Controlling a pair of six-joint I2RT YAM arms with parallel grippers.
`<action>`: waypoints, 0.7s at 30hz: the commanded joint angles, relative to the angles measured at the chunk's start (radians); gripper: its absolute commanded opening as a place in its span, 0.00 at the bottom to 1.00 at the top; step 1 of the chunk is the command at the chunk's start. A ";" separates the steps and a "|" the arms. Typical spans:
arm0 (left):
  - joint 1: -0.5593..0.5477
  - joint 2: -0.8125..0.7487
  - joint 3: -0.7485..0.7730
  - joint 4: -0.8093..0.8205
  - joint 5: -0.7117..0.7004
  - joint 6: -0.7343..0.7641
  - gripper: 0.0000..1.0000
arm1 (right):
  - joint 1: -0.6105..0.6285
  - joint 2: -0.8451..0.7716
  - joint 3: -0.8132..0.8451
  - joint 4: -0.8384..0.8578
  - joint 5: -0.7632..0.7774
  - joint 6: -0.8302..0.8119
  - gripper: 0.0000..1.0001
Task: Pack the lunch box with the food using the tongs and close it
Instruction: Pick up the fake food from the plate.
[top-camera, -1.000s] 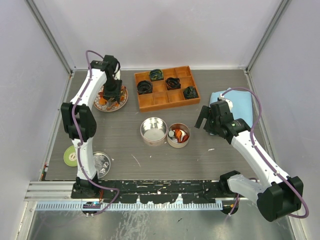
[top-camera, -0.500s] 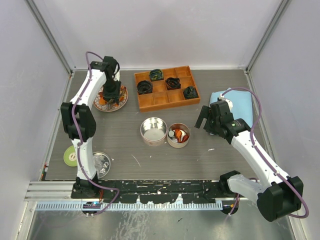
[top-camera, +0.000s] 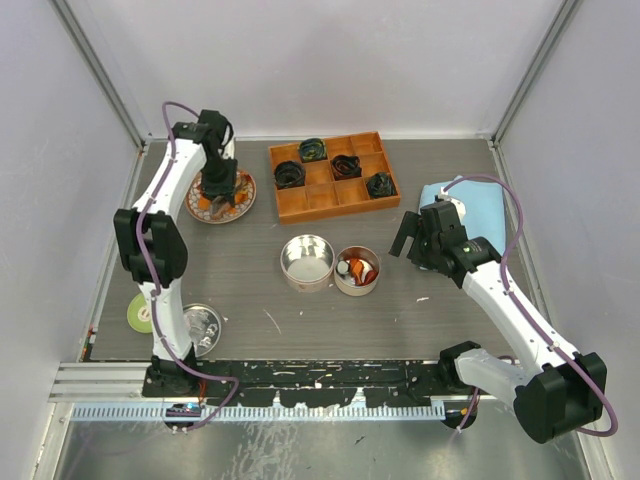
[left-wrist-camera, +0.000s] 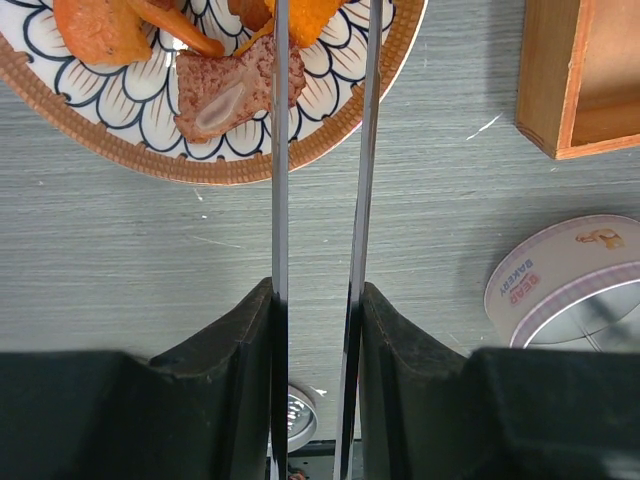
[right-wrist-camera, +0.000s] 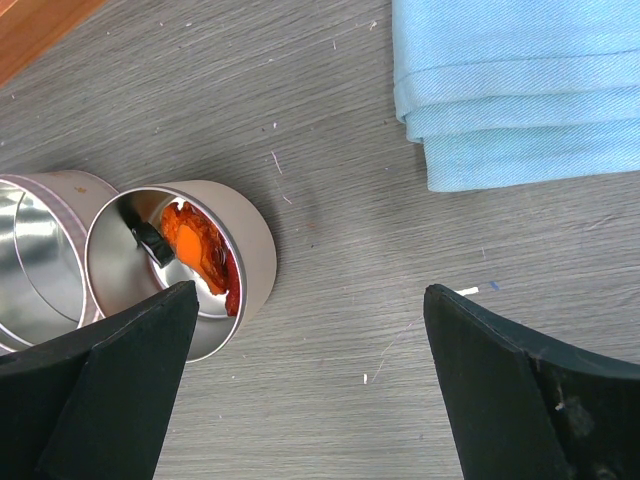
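Observation:
My left gripper (top-camera: 219, 180) (left-wrist-camera: 318, 292) is shut on the tongs (left-wrist-camera: 280, 150), whose two thin silver arms run up between the pads with a narrow gap. They reach over the patterned plate (top-camera: 243, 196) (left-wrist-camera: 230, 170). On it lies food: orange chunks (left-wrist-camera: 100, 30) and a brownish piece (left-wrist-camera: 235, 90). The tong tips are cut off at the top edge. The lunch box is two round tins: an empty one (top-camera: 307, 262) and one (top-camera: 357, 270) (right-wrist-camera: 250, 265) holding orange and red food (right-wrist-camera: 195, 250). My right gripper (top-camera: 408, 240) (right-wrist-camera: 310, 290) hangs open just right of that tin, holding nothing.
A wooden compartment tray (top-camera: 320, 200) (left-wrist-camera: 545, 80) with dark coiled lumps sits behind the tins. A folded blue cloth (top-camera: 475, 205) (right-wrist-camera: 520, 90) lies at the right. A silver lid (top-camera: 203, 326) and a green disc (top-camera: 140, 312) rest near the left arm's base.
The left arm's elbow has swung a little to the left while its gripper stays over the plate with the tongs. The right arm has not moved.

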 joint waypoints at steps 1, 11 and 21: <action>0.014 -0.085 0.005 0.013 -0.001 -0.015 0.20 | -0.005 -0.001 0.039 0.029 0.007 0.000 1.00; 0.015 -0.148 -0.008 0.023 0.025 -0.027 0.22 | -0.005 -0.001 0.036 0.032 0.006 -0.001 1.00; 0.010 -0.241 -0.050 0.029 0.157 -0.064 0.23 | -0.003 -0.004 0.034 0.035 0.004 0.003 1.00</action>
